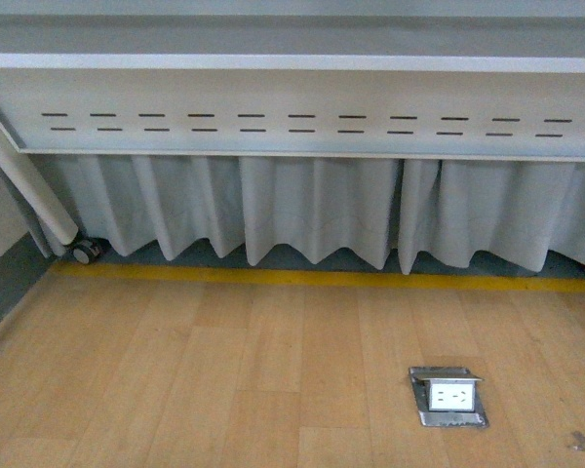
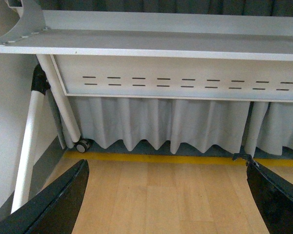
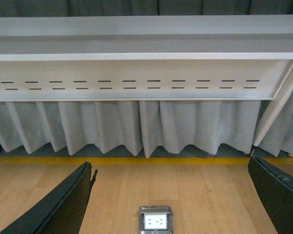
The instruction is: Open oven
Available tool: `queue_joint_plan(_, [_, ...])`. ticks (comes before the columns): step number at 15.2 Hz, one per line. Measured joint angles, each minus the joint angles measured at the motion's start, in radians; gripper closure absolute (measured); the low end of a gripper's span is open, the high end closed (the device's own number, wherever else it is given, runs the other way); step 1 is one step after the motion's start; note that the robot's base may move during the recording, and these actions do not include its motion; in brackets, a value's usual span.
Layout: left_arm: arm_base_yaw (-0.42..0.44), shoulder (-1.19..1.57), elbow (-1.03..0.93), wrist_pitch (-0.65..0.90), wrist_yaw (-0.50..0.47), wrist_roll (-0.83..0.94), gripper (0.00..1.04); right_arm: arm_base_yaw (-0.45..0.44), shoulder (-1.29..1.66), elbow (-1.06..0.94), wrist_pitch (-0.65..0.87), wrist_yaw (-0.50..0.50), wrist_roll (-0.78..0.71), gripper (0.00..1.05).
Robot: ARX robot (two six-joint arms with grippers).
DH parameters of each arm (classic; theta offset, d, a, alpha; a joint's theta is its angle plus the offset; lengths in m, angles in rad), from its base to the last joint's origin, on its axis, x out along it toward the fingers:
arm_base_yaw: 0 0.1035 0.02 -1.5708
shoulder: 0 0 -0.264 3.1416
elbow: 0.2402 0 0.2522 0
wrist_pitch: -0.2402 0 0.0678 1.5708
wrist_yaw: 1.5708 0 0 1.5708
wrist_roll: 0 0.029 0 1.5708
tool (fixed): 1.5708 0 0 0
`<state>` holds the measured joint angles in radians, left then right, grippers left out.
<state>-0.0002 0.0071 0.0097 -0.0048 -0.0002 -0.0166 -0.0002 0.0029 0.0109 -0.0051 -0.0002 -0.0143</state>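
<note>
In the left wrist view the left gripper point(image 2: 166, 195) stands spread wide, its 2 dark fingers point(image 2: 58, 204) at the lower left and lower right corners of the frame, with bare wooden floor point(image 2: 161, 200) between them and nothing held or touched. The right wrist view shows the same of the right gripper point(image 3: 171, 200): 2 dark fingers point(image 3: 63, 207) far apart at the lower corners, empty, with 1 metal floor socket point(image 3: 155, 220) at the bottom centre between them. That socket box point(image 1: 448, 396), its lid tipped up, sits at the lower right of the front view, where neither arm appears. Beyond the floor runs 1 yellow line point(image 1: 322, 278) across the frame, then a pleated grey curtain point(image 1: 302, 219) hanging under a long white worktop point(image 1: 292, 61), whose front panel point(image 1: 302, 125) carries 2 rows of dark slots. 1 caster wheel point(image 1: 86, 252) at a slanting white leg point(image 1: 24, 175) shows at middle left. The oven is not visible in any of the 3 views.
</note>
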Motion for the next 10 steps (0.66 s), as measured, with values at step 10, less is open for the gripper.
queue_joint_plan(10, [0.0,0.0,0.0,0.0,0.0,0.0,0.07,0.0,0.0,0.0,0.0,0.0,0.0,0.06])
